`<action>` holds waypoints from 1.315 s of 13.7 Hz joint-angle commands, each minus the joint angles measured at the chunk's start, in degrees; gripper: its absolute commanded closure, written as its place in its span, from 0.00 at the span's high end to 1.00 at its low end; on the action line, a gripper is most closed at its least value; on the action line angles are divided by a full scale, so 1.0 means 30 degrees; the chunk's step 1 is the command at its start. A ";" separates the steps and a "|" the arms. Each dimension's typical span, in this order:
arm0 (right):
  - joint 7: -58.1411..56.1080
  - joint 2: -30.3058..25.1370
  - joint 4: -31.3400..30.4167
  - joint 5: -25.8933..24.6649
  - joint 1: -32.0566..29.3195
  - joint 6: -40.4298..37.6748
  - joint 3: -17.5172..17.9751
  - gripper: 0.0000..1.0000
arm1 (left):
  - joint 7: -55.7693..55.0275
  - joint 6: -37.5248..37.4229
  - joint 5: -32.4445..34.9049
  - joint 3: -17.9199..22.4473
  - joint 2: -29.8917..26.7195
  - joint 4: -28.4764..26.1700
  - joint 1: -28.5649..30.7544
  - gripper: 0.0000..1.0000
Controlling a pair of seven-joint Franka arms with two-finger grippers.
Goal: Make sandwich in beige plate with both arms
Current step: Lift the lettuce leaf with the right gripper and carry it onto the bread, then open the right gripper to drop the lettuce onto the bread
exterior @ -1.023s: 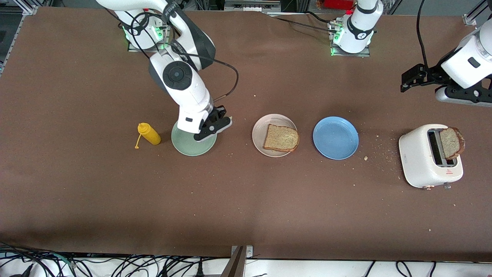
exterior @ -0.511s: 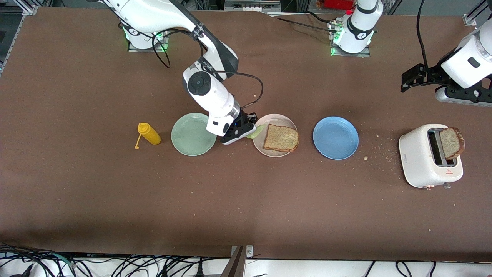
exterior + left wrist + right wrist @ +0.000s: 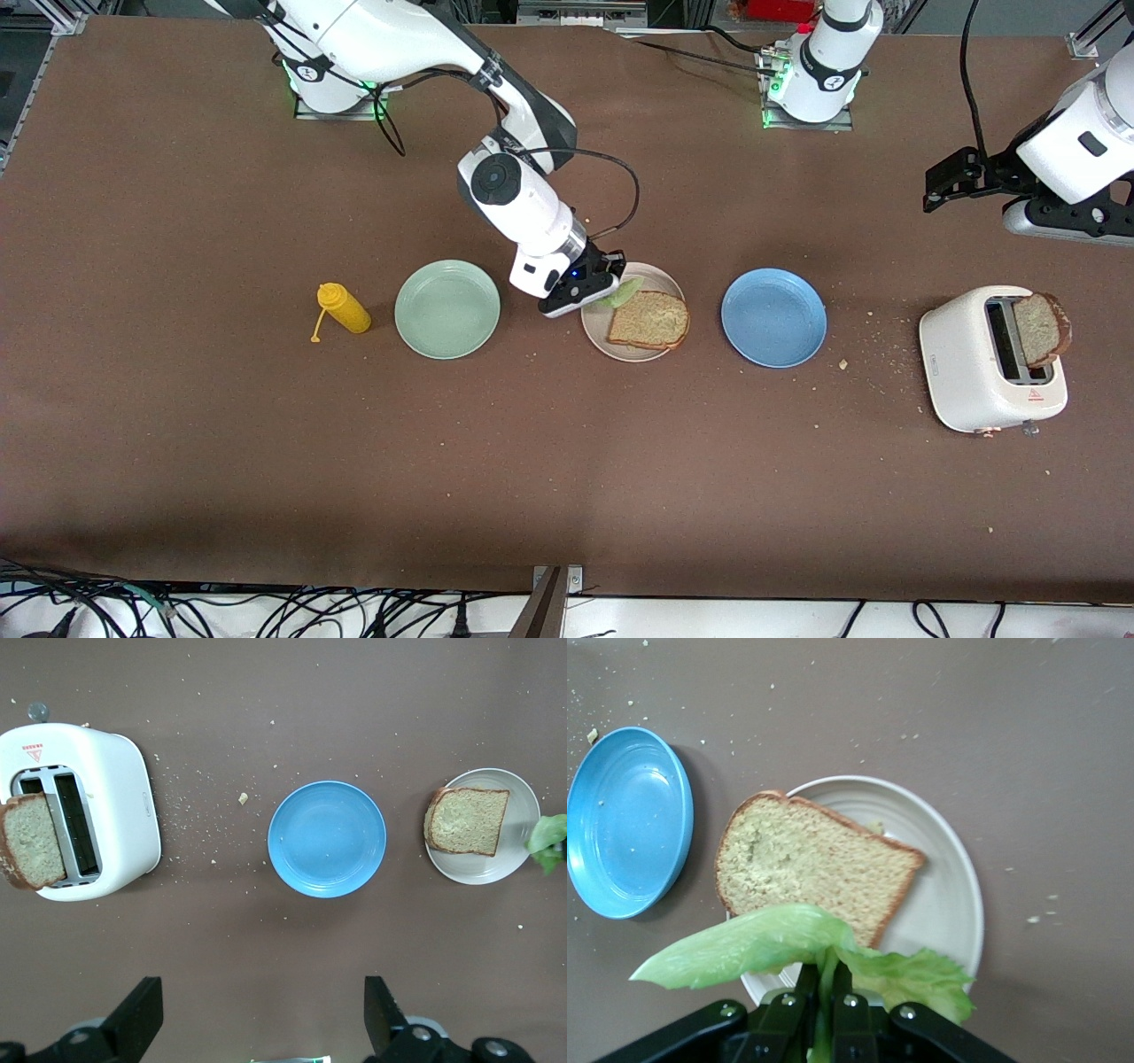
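Observation:
The beige plate [image 3: 620, 341] sits mid-table with one slice of brown bread [image 3: 648, 320] on it; both also show in the right wrist view, plate [image 3: 943, 877] and bread [image 3: 806, 864], and in the left wrist view, plate [image 3: 514, 864]. My right gripper [image 3: 611, 282] is shut on a green lettuce leaf [image 3: 788, 943] and holds it over the plate's edge toward the right arm's end. A second bread slice [image 3: 1041, 330] stands in the white toaster [image 3: 970, 363]. My left gripper [image 3: 261, 1023] is open and empty, waiting high above the table at the left arm's end.
A blue plate [image 3: 773, 317] lies between the beige plate and the toaster. A mint-green plate [image 3: 447, 308] and a yellow mustard bottle [image 3: 344, 308] lie toward the right arm's end. Crumbs are scattered around the toaster.
My right gripper has carried the lettuce leaf from the mint-green plate across to the beige plate's edge. The left arm has not moved.

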 commanded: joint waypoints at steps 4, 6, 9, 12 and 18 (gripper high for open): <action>0.0427 0.0946 0.0765 -0.0489 0.0756 0.0889 -0.0042 0.93 | -0.0076 0.0061 -0.0371 0.0021 -0.0004 0.0072 0.0070 1.00; 0.0252 0.1004 0.0765 -0.1341 0.0669 0.0889 -0.0130 1.00 | -0.0046 0.0061 -0.0167 -0.0008 -0.0004 0.0072 0.0011 1.00; 0.0222 0.1122 0.0794 -0.1343 0.0668 0.0918 -0.0159 1.00 | -0.0075 0.0061 -0.0137 -0.0008 -0.0004 0.0072 0.0011 1.00; 0.0134 0.1035 0.0881 -0.1313 0.0639 0.0889 -0.0159 1.00 | -0.0193 0.0061 -0.0137 -0.0038 -0.0004 0.0043 -0.0047 1.00; 0.0045 -0.1243 0.0270 -0.1372 -0.0499 -0.2815 -0.0423 1.00 | -0.0193 0.0032 -0.0137 -0.0038 -0.0004 0.0014 -0.0018 1.00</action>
